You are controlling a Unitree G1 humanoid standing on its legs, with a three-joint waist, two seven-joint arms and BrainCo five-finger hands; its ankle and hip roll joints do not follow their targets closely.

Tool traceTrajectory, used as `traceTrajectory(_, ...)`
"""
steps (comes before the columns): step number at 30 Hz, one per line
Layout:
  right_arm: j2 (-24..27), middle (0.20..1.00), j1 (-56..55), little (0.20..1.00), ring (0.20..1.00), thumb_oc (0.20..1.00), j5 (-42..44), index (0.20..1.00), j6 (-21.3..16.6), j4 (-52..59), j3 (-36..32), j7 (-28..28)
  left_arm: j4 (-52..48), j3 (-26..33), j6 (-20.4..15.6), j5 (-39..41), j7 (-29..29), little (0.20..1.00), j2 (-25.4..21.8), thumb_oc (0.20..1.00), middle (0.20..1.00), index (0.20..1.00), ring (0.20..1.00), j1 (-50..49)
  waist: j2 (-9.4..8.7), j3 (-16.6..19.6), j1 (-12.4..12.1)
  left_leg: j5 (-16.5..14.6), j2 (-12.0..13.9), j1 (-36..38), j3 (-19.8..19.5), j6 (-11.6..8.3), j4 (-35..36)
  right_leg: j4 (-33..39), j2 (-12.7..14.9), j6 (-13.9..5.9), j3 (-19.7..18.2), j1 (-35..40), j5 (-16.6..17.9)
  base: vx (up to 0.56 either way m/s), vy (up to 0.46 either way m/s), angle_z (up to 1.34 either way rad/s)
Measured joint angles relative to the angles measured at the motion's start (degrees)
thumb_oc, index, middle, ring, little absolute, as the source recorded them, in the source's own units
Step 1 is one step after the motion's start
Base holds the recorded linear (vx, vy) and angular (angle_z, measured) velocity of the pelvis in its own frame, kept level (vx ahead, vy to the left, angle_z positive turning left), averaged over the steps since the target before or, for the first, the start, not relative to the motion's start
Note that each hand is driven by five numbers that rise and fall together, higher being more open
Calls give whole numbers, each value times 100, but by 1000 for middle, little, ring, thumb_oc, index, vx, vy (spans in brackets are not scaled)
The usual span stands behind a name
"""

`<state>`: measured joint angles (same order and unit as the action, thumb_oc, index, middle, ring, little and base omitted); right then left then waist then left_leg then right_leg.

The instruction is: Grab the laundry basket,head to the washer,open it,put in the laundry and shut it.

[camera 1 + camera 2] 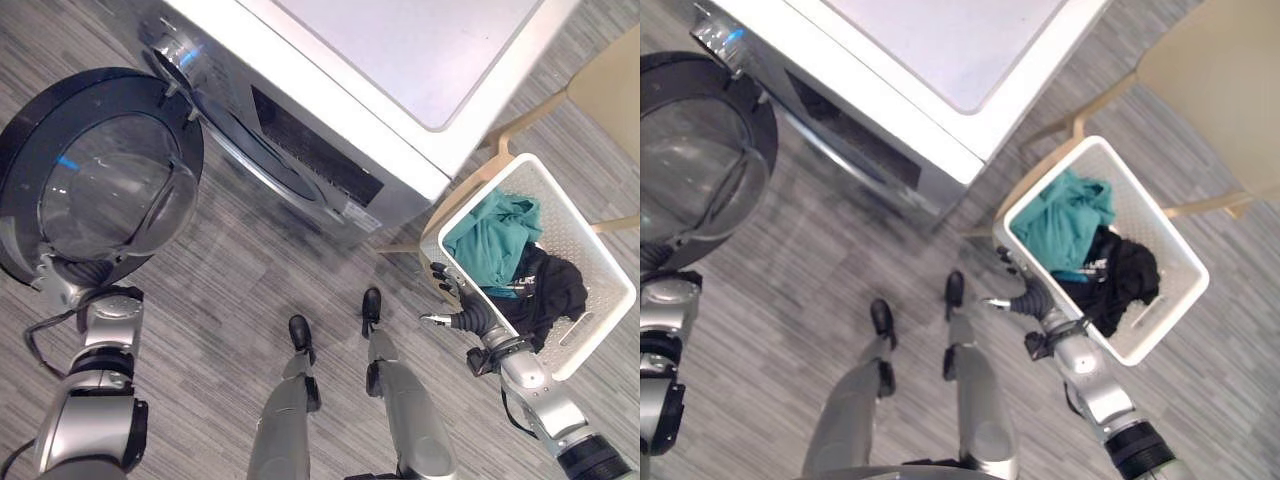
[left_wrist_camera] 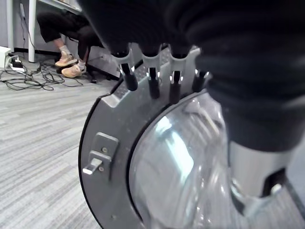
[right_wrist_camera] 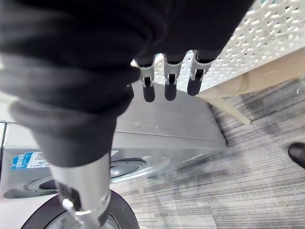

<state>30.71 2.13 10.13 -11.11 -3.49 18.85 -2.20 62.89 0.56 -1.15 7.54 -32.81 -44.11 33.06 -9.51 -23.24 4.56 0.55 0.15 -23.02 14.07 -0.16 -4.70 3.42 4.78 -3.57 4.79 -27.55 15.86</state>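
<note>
The washer [image 1: 400, 90] stands with its round door [image 1: 95, 170] swung wide open, the glass bowl of it facing up and out to the washer's left. The left hand [image 2: 157, 76] is at that door, fingers straight and laid along its grey rim, not curled round anything. On the washer's right side sits the white laundry basket [image 1: 600, 260], perched on a pale wooden chair [image 1: 610, 90] just beside the machine. In the basket lie a teal garment [image 1: 495, 235] toward the washer and a black garment [image 1: 550, 285] on the far side from it, the two touching. The right hand [image 1: 455, 310] is at the basket's near wall, the one closest to the robot's legs; its fingers hang loose and uncurled against the perforated side, gripping nothing. Beyond the door, a seated person's legs [image 2: 66, 43] show by a desk.
</note>
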Motion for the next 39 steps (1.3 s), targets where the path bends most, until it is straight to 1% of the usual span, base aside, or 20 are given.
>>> traceTrajectory(6,193,1000,-114,1000,1000,1000,-3,1000,-60,301,66,60,165,-1,167,-171,-93,1000,-92,1000,1000,1000,1000,55,-37,22,6,-190,31,-92,74,1,-318,-56,16,-86,-88,0,60,8,14,-5)
traceTrajectory(10,181,1000,-118,1000,1000,1000,-7,1000,-55,442,186,109,-323,43,162,-178,-118,1000,-13,1000,1000,1000,1000,-314,-94,62,20,-311,50,-84,170,6,-534,-149,-8,-123,-221,-4,91,79,51,-18)
traceTrajectory(13,-126,1000,-80,1000,1000,1000,-11,1000,-37,683,-51,121,-2700,395,-180,-213,152,1000,748,1000,1000,1000,1000,-2303,-124,84,-40,-483,80,439,565,94,-515,-405,-80,-130,-554,162,96,108,50,-64)
traceTrajectory(15,-204,1000,-127,1000,1000,1000,-43,1000,-49,691,-158,107,-2789,293,-275,-136,364,1000,1346,1000,1000,1000,1000,-2809,-53,237,-39,-701,109,768,635,139,-520,-370,-94,-146,-518,416,75,153,76,-63)
traceTrajectory(16,-263,1000,-208,1000,1000,1000,-114,1000,-53,698,-220,115,-2807,190,-287,-110,511,1000,1569,1000,1000,1000,1000,-3008,-47,363,-48,-761,92,871,747,146,-544,-314,-71,-290,-426,511,-172,159,90,-48)
traceTrajectory(17,-243,1000,-258,1000,1000,1000,-124,1000,-38,677,-256,107,-2782,91,-289,-97,661,1000,1755,1000,1000,1000,1000,-3157,20,463,-43,-824,108,934,789,144,-611,-252,-35,-152,-279,599,-461,115,67,-43)
traceTrajectory(18,-269,1000,-281,1000,1000,1000,-187,1000,-17,636,-337,123,-2829,14,-317,-90,808,1000,1892,1000,1000,1000,1000,-3334,143,509,-60,-773,228,1036,985,147,-568,-321,-48,-173,-5,599,-793,120,53,-46)
traceTrajectory(19,-282,1000,-299,1000,1000,1000,-252,1000,-15,580,-341,118,-2825,-36,-354,-90,903,1000,1925,1000,1000,1000,1000,-3434,170,525,-102,-732,246,1146,1091,150,-513,-394,-26,-107,161,613,-888,129,32,-121)
traceTrajectory(20,-287,1000,-270,1000,1000,1000,-398,1000,26,464,-339,126,-2562,-85,-383,-86,1237,1000,2049,1000,1000,1000,1000,-3678,285,559,-345,-729,335,1719,1624,124,-320,-534,181,138,891,839,-1053,158,-48,-126)
traceTrajectory(21,-279,1000,-291,1000,1000,1000,-471,1000,22,474,-378,124,-2433,-129,-381,-85,1340,1000,2179,1000,1000,1000,1000,-3767,472,683,-352,-742,394,1852,1703,112,-226,-642,287,178,1262,955,-1083,119,-51,-105)
traceTrajectory(22,-265,1000,-399,1000,1000,1000,-512,1000,-2,476,-462,121,-2354,-212,-383,-87,1426,1000,2277,1000,1000,1000,1000,-3845,640,846,-309,-759,426,1890,1680,92,-163,-756,351,121,1362,991,-1049,120,-99,-28)
traceTrajectory(24,-268,1000,-504,1000,1000,1000,-578,1000,23,350,-554,123,-2180,-530,-398,-90,1591,1000,2366,1000,1000,1000,1000,-3886,773,1038,-334,-690,403,2216,1832,-40,91,-1018,493,29,1643,1168,-985,133,-124,-30)
traceTrajectory(25,-258,1000,-535,1000,1000,1000,-629,1000,25,272,-544,120,-2086,-559,-389,-101,1694,1000,2415,1000,1000,1000,1000,-3878,760,1091,-338,-674,373,2284,1789,-72,97,-959,482,72,1610,1254,-895,194,-187,-33)
traceTrajectory(26,-241,1000,-566,1000,1000,1000,-791,1000,29,84,-686,112,-1731,-694,-382,-105,1826,1000,2603,1000,1000,1000,1000,-3732,917,1160,-287,-602,481,2337,1490,-167,80,-892,295,105,1490,1396,-906,120,-138,-24)
traceTrajectory(28,-207,1000,-598,1000,1000,1000,-1038,1000,117,-107,-790,28,-1322,-710,-364,-113,1993,1000,2790,1000,1000,1000,1000,-3547,943,1185,-297,-511,583,2429,1311,-254,-41,-714,182,181,1436,1619,-924,103,-189,-28)
traceTrajectory(33,-72,1000,-624,1000,1000,1000,-1538,1000,263,-426,-853,-160,-757,-679,-314,-112,2204,1000,3052,1000,1000,1000,1000,-3313,960,1250,-142,-264,965,2349,760,-625,-1188,-294,-103,200,1238,2251,-1063,73,-110,-21)
traceTrajectory(35,59,1000,-477,1000,1000,1000,-1696,1000,281,-574,-682,-221,-716,-694,-327,-101,2234,1000,3083,1000,1000,1000,1000,-3388,890,1234,-182,-230,949,2049,73,-770,-1983,-214,-181,457,865,2346,-1089,53,-20,-65)
traceTrajectory(36,101,1000,-311,1000,1000,1000,-1733,1000,318,-751,-516,-239,-641,-718,-330,-99,2268,1000,3118,1000,1000,1000,1000,-3421,854,1231,-317,-384,795,1963,-412,-826,-1937,-135,-197,504,673,2371,-1061,135,2,-98)
traceTrajectory(37,133,1000,-187,1000,1000,1000,-1851,1000,402,-927,-427,-257,-535,-742,-326,-102,2318,1000,3212,1000,1000,1000,1000,-3430,840,1228,-340,-457,658,1704,-738,-845,-1399,-8,-239,507,512,2392,-1040,158,36,-85)
traceTrajectory(39,190,1000,-37,1000,1000,1000,-1936,1000,498,-1192,-226,-259,-311,-876,-323,-108,2369,1000,3248,1000,1000,1000,1000,-3418,855,1226,-418,-276,523,1590,-870,-718,-269,121,-316,504,383,2422,-1037,105,35,-64)
